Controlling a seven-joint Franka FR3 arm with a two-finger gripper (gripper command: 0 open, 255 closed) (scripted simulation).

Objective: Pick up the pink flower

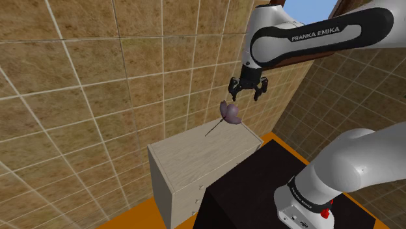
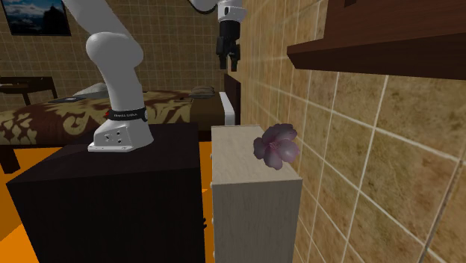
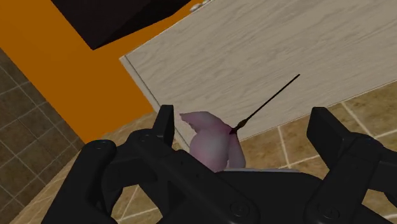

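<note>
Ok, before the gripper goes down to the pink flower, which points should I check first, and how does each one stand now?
1. The fingers are open: ok, they stand apart.
2. The pink flower lies in line between them: ok, though nearer to one finger; neither touches it.
3. The gripper is at the bloom's height: not ok, it hangs above the bloom.
4. The flower is free to lift: ok, nothing lies on it; its stem tip seems to rest on the light wood cabinet.
5. There is room between the fingers and the tiled wall: cannot tell; the bloom is close beside the wall.
</note>
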